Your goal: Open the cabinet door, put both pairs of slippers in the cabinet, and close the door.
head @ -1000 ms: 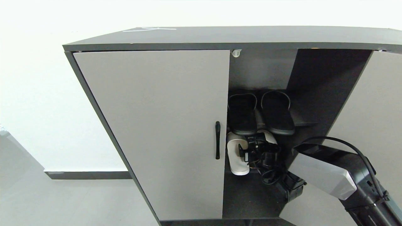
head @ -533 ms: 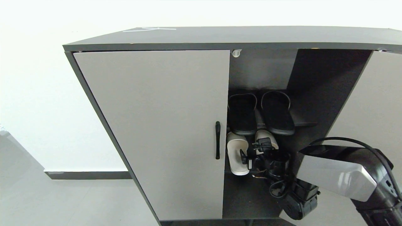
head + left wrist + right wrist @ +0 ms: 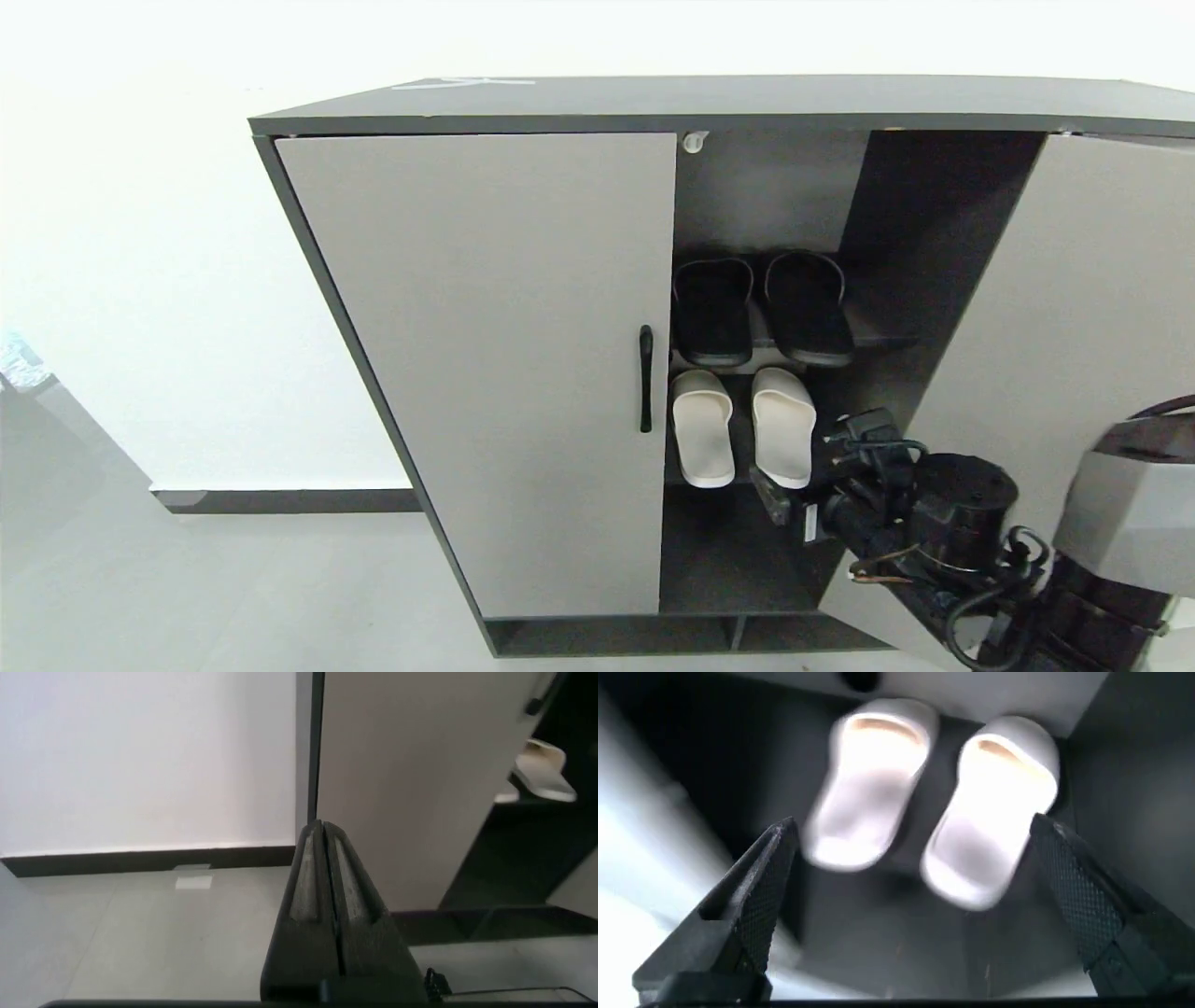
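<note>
White slippers [image 3: 702, 429] | parallel, long axes front-to-back, toes toward cabinet [image 3: 747, 98] rear

white slippers [image 3: 868, 784]: blurred, right wrist view | right door [image 3: 1074, 308]: cut off at edge

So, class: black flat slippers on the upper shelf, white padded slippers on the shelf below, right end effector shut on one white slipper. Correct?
One thing is wrong: the right wrist view shows the right end effector open, clear of the white padded slippers and holding nothing. The black flat slippers on the upper shelf are as stated.
</note>
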Tool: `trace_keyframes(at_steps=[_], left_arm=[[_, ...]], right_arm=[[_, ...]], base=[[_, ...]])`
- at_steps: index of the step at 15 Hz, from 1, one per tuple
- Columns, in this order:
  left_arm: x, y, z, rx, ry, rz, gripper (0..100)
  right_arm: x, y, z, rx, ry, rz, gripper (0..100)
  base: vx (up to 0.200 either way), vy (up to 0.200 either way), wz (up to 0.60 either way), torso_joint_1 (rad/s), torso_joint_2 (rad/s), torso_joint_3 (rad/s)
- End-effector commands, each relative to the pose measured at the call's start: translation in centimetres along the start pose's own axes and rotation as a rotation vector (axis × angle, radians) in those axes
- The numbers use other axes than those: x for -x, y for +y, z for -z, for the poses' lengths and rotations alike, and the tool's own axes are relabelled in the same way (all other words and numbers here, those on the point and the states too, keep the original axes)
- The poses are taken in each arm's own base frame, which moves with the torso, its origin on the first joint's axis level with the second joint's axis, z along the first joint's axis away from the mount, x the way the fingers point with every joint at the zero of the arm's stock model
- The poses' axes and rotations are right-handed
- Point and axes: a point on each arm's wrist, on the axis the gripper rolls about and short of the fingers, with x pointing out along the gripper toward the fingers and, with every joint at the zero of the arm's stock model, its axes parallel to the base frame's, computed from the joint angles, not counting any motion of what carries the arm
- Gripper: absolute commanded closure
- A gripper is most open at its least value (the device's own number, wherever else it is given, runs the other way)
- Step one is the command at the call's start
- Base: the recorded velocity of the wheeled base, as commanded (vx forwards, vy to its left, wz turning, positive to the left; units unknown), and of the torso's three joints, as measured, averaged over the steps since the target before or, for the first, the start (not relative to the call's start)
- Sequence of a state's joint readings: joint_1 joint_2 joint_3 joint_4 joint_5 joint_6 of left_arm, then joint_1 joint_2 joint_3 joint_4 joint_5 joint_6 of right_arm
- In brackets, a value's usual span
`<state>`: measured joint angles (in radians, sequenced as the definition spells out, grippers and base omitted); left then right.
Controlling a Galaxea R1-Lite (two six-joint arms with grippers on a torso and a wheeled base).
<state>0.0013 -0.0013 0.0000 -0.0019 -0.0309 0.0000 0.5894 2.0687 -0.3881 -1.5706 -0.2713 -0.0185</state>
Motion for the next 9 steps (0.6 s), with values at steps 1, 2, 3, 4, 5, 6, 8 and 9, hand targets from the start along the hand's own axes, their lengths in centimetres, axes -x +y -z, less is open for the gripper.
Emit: trace_keyframes(at_steps=[1, 2, 3, 4, 5, 6, 8, 9], left_arm=[[0.0, 0.0, 0.0, 0.0, 0.002, 0.0, 100], [0.0, 0.0, 0.0, 0.0, 0.0, 0.0, 100], [0.0, 0.0, 0.0, 0.0, 0.002, 0.0, 100], [0.0, 0.0, 0.0, 0.0, 0.0, 0.0, 100], [0.0, 0.0, 0.0, 0.0, 0.002, 0.0, 100], [0.0, 0.0, 0.0, 0.0, 0.0, 0.0, 100], [0.0, 0.0, 0.0, 0.0, 0.0, 0.0, 100], [0.0, 0.0, 0.0, 0.0, 0.002, 0.0, 100]], right_arm=[[4.0, -0.5, -2.6, -0.013, -0.059, -0.073, 0], [4.6, -0.6, -2.9, -0.013, -0.064, -0.098, 100], [5.5, -0.8, -3.8, -0.017, -0.102, -0.148, 100], [6.2, -0.9, -4.9, -0.024, -0.152, -0.192, 100], [6.9, -1.0, -5.9, -0.027, -0.194, -0.242, 100], [7.7, -1.2, -6.7, -0.029, -0.236, -0.293, 100], [9.4, -1.5, -7.8, -0.056, -0.288, -0.365, 100], [10.1, -1.7, -8.5, -0.067, -0.324, -0.394, 100]], base=[[-0.2, 0.0, 0.0, -0.002, 0.0, -0.002], [-0.2, 0.0, 0.0, -0.002, 0.0, 0.002], [-0.2, 0.0, 0.0, 0.002, 0.0, 0.002], [-0.2, 0.0, 0.0, -0.002, 0.0, 0.007], [-0.2, 0.0, 0.0, 0.002, 0.01, -0.002], [-0.2, 0.0, 0.0, 0.002, 0.0, -0.002], [0.0, -0.2, 0.0, 0.002, 0.0, 0.002], [0.0, -0.2, 0.0, 0.002, 0.0, 0.007]])
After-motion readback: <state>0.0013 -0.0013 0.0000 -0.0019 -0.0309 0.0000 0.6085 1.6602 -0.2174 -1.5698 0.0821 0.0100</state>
